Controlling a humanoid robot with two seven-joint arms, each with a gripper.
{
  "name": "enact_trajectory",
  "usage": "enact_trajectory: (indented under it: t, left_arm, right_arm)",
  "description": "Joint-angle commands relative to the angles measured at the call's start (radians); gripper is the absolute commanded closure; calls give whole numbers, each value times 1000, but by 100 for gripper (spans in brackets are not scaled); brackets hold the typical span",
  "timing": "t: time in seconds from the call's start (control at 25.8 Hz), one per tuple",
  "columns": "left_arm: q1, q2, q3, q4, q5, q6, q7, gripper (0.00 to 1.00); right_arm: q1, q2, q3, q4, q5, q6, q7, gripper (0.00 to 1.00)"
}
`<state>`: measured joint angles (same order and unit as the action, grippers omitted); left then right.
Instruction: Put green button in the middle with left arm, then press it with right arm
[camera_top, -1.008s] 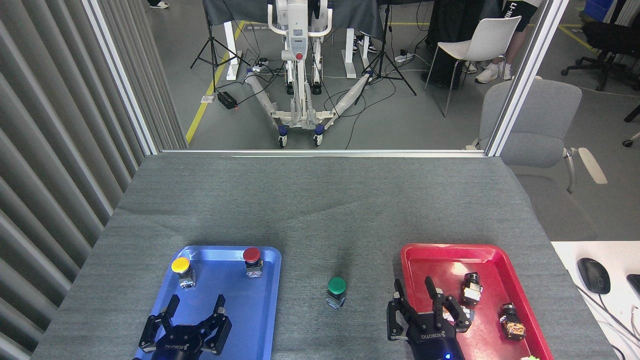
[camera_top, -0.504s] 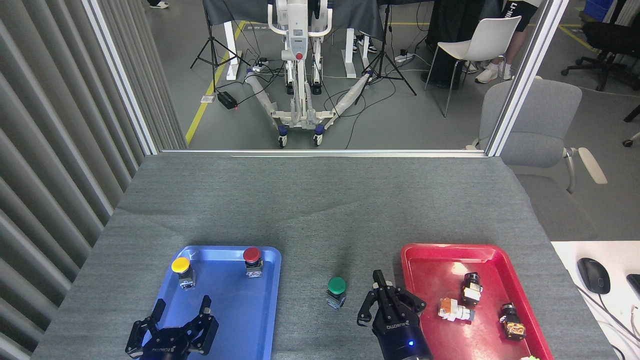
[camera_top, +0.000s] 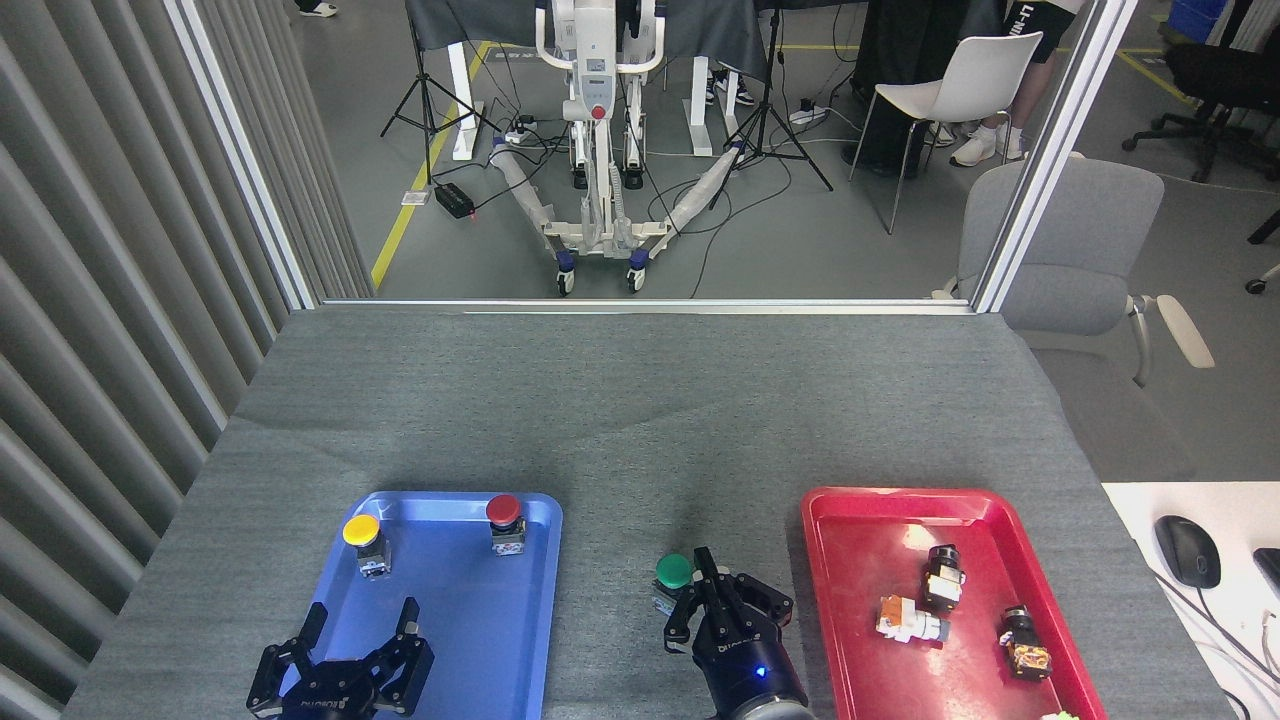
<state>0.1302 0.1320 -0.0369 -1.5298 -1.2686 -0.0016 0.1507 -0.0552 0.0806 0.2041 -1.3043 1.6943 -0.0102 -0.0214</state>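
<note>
Placing step looks done: green button (camera_top: 673, 570) upright on the dark grey table cloth (camera_top: 640, 420), in the gap between the blue tray (camera_top: 520, 640) and the red tray (camera_top: 860, 510), touching neither. Pressing step now in hand. Right gripper (camera_top: 712, 600) right up against the button's right side, fingers drawn close together into a point, gripping nothing. Whether a fingertip already touches the green cap: cannot tell from this angle. Left gripper (camera_top: 362, 625) low over the near part of the blue tray, fingers spread wide, empty.

Next, by the look of it: get the closed tip squarely over the cap, then straight down. Off-centre contact risks tipping or shoving the small button sideways on the felt-like cloth.

Blue tray also carrying a yellow button (camera_top: 361, 532) and a red button (camera_top: 503, 511), both upright near its far edge. Red tray holding three small switch parts (camera_top: 940, 575), lying loose. Beyond the table: grey floor, a white wheeled stand (camera_top: 598, 130), tripods and cables, a white chair (camera_top: 975, 75), a grey office chair (camera_top: 1080, 250). Ribbed grey panel along the left; a computer mouse (camera_top: 1187, 550) on a white desk at right.
</note>
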Motion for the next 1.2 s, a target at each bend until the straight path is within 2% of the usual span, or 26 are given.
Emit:
enact_trajectory:
  t: [0.0,0.27,0.54,0.66,0.97,1.05,1.09,1.12,1.16]
  left_arm:
    - [-1,0,0,0,9,0,-6,0]
    - [-35,9,12,2,14,-3,-6,0]
    - [-40,12,17,8,15,-3,-8,0]
    - [-40,12,17,8,15,-3,-6,0]
    - [-40,14,19,8,15,-3,-8,0]
    - [-40,14,19,8,15,-3,-6,0]
    - [-40,14,19,7,15,-3,-6,0]
    - [-40,14,19,8,15,-1,-6,0]
    - [-40,14,20,7,15,0,-6,0]
  right_arm:
    - [-15,8,17,39,1,12,-8,100]
    - [-18,11,20,111,4,13,-11,100]
    - [-20,11,18,111,12,26,-22,100]
    - [-20,11,18,83,12,49,-48,100]
    - [-11,7,5,-70,8,50,-49,100]
    - [6,2,-5,-105,8,46,-48,91]
    - [23,-1,-22,-127,8,41,-46,80]
    - [41,-10,-40,-153,7,39,-46,61]
    - [61,-21,-52,-176,5,39,-48,36]
